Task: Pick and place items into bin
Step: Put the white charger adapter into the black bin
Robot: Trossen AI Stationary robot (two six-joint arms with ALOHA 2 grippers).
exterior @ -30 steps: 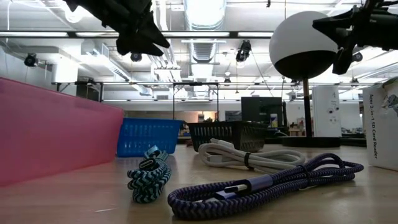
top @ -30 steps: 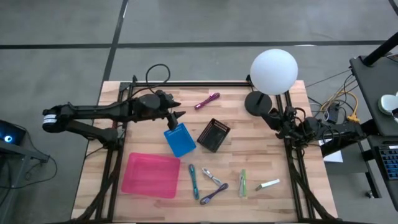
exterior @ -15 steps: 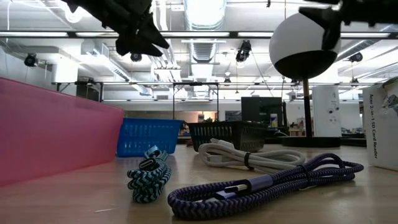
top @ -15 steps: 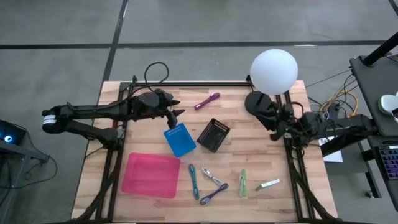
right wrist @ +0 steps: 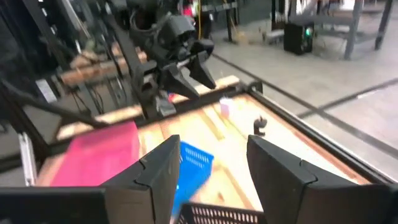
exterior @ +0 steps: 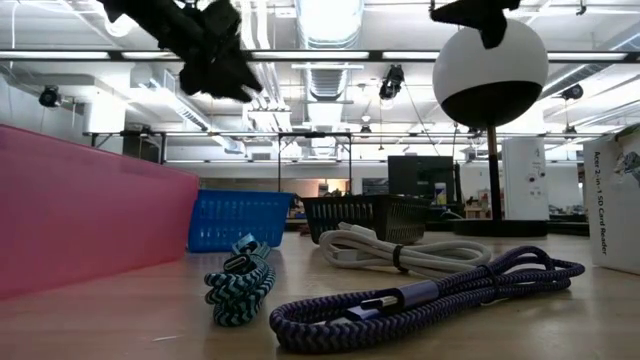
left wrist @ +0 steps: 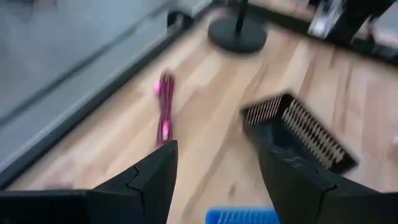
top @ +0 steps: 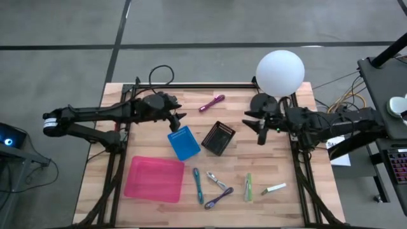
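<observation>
My left gripper (top: 180, 117) hangs open above the far end of the blue bin (top: 184, 142), with nothing between its fingers. In its wrist view a magenta cable (left wrist: 165, 106) lies on the wood beyond the fingers. My right gripper (top: 253, 127) is open and raised over the table's right half, beside the black bin (top: 219, 137). Near the front edge lie a teal cable (top: 198, 184), a white cable (top: 217, 180), a purple cable (top: 218, 198), a green item (top: 248, 187) and a white stick (top: 275, 189). None of them is touched.
A pink bin (top: 154, 179) sits at the near left. The white globe lamp (top: 280, 73) stands on its dark base at the far right, close behind my right arm. Black frame rails run along the table's edges.
My right gripper has risen slightly from beside the lamp's base, swung toward the table's middle, rolled and tipped up toward level, and opened from shut.
</observation>
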